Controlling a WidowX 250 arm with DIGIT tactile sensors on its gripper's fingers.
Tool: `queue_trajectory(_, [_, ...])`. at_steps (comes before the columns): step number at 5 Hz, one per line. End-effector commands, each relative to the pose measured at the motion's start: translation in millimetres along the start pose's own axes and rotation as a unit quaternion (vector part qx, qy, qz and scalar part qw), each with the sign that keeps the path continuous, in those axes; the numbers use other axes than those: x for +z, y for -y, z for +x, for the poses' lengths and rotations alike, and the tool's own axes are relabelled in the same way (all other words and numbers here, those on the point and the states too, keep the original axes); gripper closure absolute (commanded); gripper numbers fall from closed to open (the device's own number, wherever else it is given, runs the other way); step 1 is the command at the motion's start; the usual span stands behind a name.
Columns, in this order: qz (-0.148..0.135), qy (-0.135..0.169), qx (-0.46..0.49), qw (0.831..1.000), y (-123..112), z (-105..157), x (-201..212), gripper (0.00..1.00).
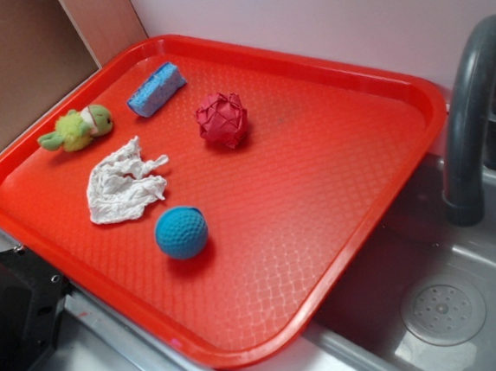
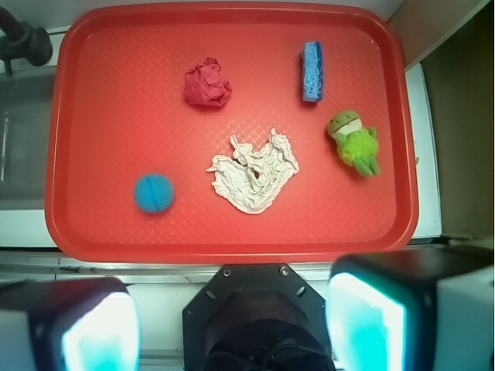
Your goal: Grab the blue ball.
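Observation:
The blue ball (image 1: 181, 232) is a small turquoise dimpled ball lying on the red tray (image 1: 321, 231), near its front left part; in the wrist view the blue ball (image 2: 153, 192) sits at the lower left of the tray (image 2: 100, 116). My gripper (image 2: 232, 325) is high above, back from the tray's near edge, over the robot's black base. Its two pads (image 2: 100, 328) stand wide apart with nothing between them. The gripper does not show in the exterior view.
On the tray lie a red faceted paper ball (image 1: 221, 120), a blue sponge (image 1: 156, 89), a green plush toy (image 1: 78, 129) and a crumpled white cloth (image 1: 126, 182). A grey sink (image 1: 450, 307) with a dark faucet (image 1: 472, 114) lies to the right.

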State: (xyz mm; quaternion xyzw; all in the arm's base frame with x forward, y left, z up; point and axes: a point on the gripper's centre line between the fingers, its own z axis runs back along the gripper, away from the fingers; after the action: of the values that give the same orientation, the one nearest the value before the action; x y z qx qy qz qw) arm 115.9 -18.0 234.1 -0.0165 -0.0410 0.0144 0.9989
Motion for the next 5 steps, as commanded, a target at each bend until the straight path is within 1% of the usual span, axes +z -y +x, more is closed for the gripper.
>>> queue_trajectory(1, [0.0,0.0,0.0,1.0,0.0,0.0,0.0,0.0])
queue_trajectory(2, [-0.029,0.062,0.031,0.997,13.3,1.6,-12.6,0.0])
queue_trajectory(3, [-0.037,0.065,0.059,0.995,27.6,11.1,-33.5,0.0])
queue_trajectory(4, [-0.059,0.065,0.057,0.994,43.6,23.7,-66.5,0.0])
queue_trajectory(5, [-0.089,0.031,0.067,0.993,58.7,40.3,-106.9,0.0])
